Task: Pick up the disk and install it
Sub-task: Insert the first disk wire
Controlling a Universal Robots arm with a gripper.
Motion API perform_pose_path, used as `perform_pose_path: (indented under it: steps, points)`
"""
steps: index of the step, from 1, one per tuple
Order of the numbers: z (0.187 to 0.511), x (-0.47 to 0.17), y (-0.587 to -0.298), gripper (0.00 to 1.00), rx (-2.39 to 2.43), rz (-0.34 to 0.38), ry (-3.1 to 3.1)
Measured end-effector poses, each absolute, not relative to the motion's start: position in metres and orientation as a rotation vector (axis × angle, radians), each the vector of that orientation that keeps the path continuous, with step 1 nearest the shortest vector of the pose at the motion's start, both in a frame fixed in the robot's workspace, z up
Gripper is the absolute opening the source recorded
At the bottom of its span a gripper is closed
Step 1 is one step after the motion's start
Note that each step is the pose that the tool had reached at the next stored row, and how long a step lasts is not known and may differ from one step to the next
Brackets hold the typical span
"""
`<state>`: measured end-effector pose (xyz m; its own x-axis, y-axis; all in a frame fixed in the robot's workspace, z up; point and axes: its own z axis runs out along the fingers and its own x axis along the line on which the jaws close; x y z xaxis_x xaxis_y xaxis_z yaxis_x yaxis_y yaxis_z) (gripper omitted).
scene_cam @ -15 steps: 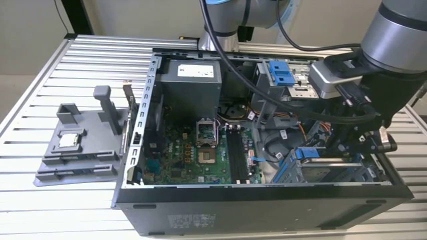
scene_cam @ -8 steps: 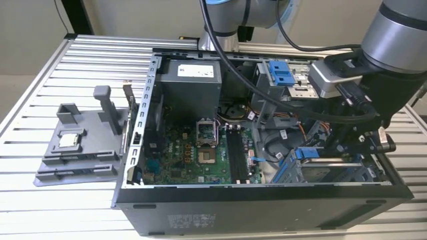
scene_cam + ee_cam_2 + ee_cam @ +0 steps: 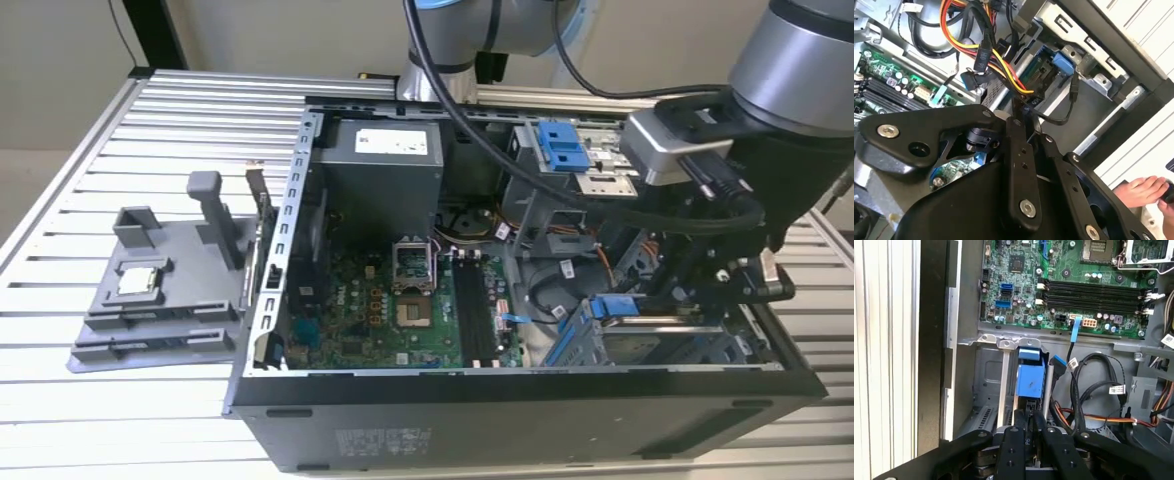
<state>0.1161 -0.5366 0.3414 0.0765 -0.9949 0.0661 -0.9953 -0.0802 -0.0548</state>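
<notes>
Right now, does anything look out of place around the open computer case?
Yes: a person's hand shows in the second wrist view, just outside the wall of the black metal computer case, close to the working area. Inside the case nothing looks askew or damaged.

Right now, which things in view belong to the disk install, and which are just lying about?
Job: disk, sitting in the drive cage; computer case; robot arm over it.
Lying about: grey holder on the table; small chip on the holder; a person's hand in the second wrist view.
</notes>
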Motion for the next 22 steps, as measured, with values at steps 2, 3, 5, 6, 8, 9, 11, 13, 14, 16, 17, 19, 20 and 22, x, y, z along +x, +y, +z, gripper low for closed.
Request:
perform_pose_path:
  steps: [2, 3, 5, 6, 8, 9, 11, 13, 14, 16, 17, 19, 20, 22]
  points:
    - [0.3463, 0.1161, -0.5366, 0.00, 2.301, 0.134, -2.127]
    - [0.3461, 0.1162, -0.5365, 0.00, 2.300, 0.132, -2.125]
    - [0.3462, 0.1162, -0.5366, 0.00, 2.300, 0.132, -2.125]
    - [0.3462, 0.1162, -0.5366, 0.00, 2.299, 0.132, -2.125]
    - [0.3463, 0.1162, -0.5366, 0.00, 2.299, 0.133, -2.125]
    - [0.3463, 0.1161, -0.5366, 0.00, 2.299, 0.133, -2.125]
    - [0.3463, 0.1161, -0.5366, 0.00, 2.299, 0.133, -2.125]
    - [0.3463, 0.1162, -0.5366, 0.00, 2.299, 0.133, -2.125]
    - [0.3463, 0.1162, -0.5366, 1.00, 2.299, 0.133, -2.125]
    - [0.3463, 0.1161, -0.5366, 1.00, 2.299, 0.133, -2.125]
    - [0.3463, 0.1161, -0.5366, 1.00, 2.299, 0.133, -2.125]
    - [0.3463, 0.1162, -0.5366, 1.00, 2.300, 0.133, -2.124]
    - [0.3465, 0.1161, -0.5366, 1.00, 2.300, 0.132, -2.125]
    - [0.3480, 0.1162, -0.5381, 1.00, 2.301, 0.130, -2.125]
